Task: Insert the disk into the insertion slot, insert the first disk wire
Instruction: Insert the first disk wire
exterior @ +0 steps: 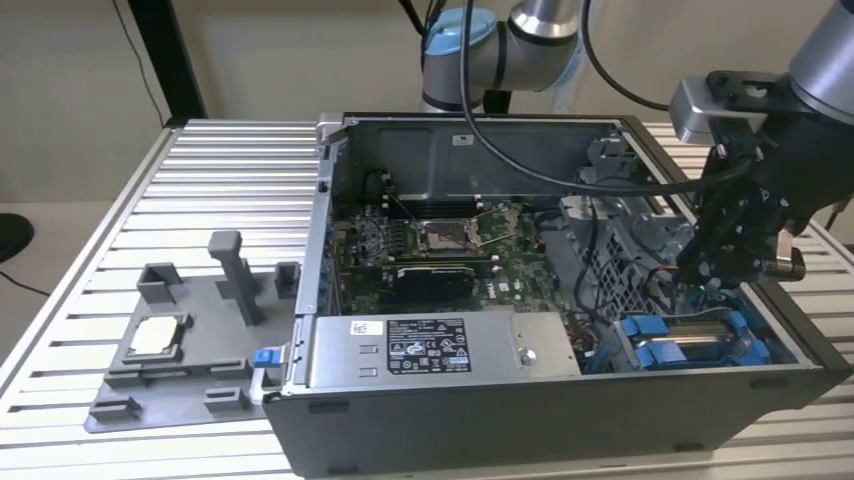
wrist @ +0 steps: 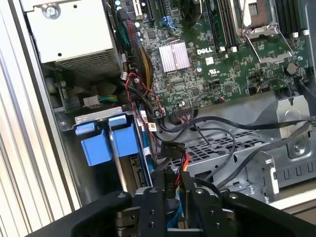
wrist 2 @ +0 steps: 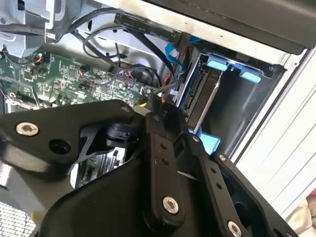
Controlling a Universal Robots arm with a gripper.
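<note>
Your gripper [exterior: 711, 268] hangs right by the slot [wrist 2: 247, 108], fingers [wrist: 154, 202] clamped on a black plug [wrist: 171, 177] (red and orange leads run from it). The disk [wrist 2: 202, 96] sits inside the slot, blue tabs [wrist 2: 217, 61] at its mouth.

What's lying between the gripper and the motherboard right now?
In the first wrist view: a black connector with red-orange wires and looping black cables.
</note>
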